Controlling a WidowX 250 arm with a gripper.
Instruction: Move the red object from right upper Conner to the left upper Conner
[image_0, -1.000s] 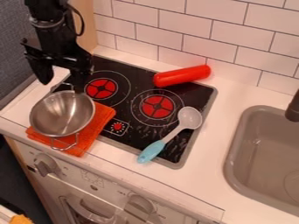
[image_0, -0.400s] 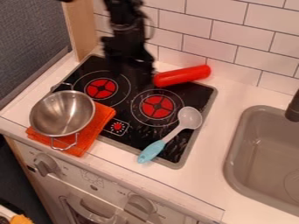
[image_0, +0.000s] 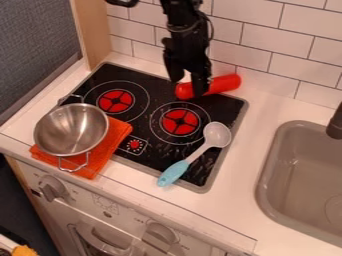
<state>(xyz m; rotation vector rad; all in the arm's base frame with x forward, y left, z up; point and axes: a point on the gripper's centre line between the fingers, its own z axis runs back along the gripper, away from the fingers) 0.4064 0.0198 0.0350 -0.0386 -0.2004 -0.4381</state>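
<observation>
The red object (image_0: 226, 84), a rounded cylinder, lies across the upper right corner of the black stovetop (image_0: 143, 75), slanting up to the right. Above its left part hangs my gripper (image_0: 187, 86), open, with its two fingers spread apart and pointing down. The right finger hides a strip of the red object; the left finger stands just left of the object's left end. Whether the fingers touch it I cannot tell.
A metal pot (image_0: 70, 130) sits on an orange cloth (image_0: 110, 145) at the stove's left. A spoon with a blue handle (image_0: 175, 172) lies at the right side. The tiled wall (image_0: 267, 65) rises behind, and a sink (image_0: 267, 170) is at the right.
My gripper has swung right from above the pot and the stove's left side to the red object. The red object, pot, cloth and spoon have not moved.
</observation>
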